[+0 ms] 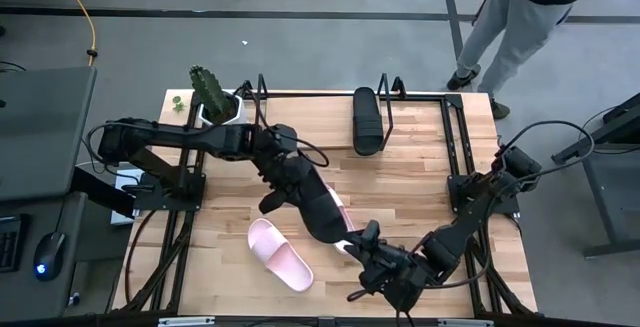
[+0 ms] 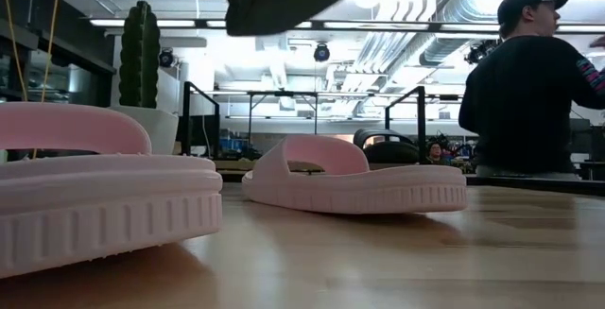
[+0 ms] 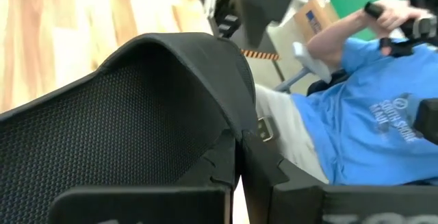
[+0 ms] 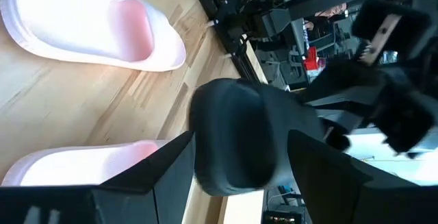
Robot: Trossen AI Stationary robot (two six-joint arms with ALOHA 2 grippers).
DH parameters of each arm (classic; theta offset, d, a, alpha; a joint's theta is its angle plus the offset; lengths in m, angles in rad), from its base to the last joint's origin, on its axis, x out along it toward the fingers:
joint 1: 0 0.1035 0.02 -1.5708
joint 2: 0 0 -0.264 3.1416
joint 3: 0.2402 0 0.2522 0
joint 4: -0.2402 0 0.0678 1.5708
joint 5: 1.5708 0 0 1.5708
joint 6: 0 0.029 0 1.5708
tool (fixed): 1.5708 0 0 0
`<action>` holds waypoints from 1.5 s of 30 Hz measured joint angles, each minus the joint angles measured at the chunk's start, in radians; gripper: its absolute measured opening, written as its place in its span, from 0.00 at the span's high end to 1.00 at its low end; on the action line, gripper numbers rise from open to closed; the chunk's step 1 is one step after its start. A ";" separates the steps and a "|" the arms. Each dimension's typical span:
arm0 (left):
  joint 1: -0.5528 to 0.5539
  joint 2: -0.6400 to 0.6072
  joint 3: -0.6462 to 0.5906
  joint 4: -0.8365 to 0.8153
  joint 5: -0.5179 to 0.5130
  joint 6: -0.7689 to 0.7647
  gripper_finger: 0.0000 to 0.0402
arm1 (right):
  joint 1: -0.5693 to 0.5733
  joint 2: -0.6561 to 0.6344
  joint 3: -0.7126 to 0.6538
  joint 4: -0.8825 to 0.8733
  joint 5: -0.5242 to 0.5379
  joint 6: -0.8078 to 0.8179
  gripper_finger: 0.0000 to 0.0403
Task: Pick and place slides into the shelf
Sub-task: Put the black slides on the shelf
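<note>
Slides are waiting in three places: one black slide (image 1: 365,120) is already sitting in the shelf (image 1: 455,117), two pink ones (image 1: 280,254) are lying on the counter (image 1: 400,182). Left fingers (image 1: 285,189) are clenching another black slide (image 1: 318,210) aloft mid-counter, probably for a handover; right fingers (image 1: 368,250) are reaching in spread around its tip, arm folded low.

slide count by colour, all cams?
Black slides: 2, one on the shelf at, one held up by the left claw at
Pink slides: 2, at and, mostly hidden under the black one, at
Total: 4
</note>
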 joint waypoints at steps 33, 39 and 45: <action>-0.088 0.000 0.103 -0.014 0.031 -0.056 1.00 | -0.015 0.002 0.001 0.106 -0.042 -0.077 0.44; -0.088 0.000 0.102 -0.003 0.026 -0.056 1.00 | -0.029 0.022 0.002 0.126 -0.049 -0.101 0.44; -0.088 0.000 0.102 0.001 0.029 -0.056 1.00 | -0.041 0.034 0.002 0.132 -0.046 -0.101 0.45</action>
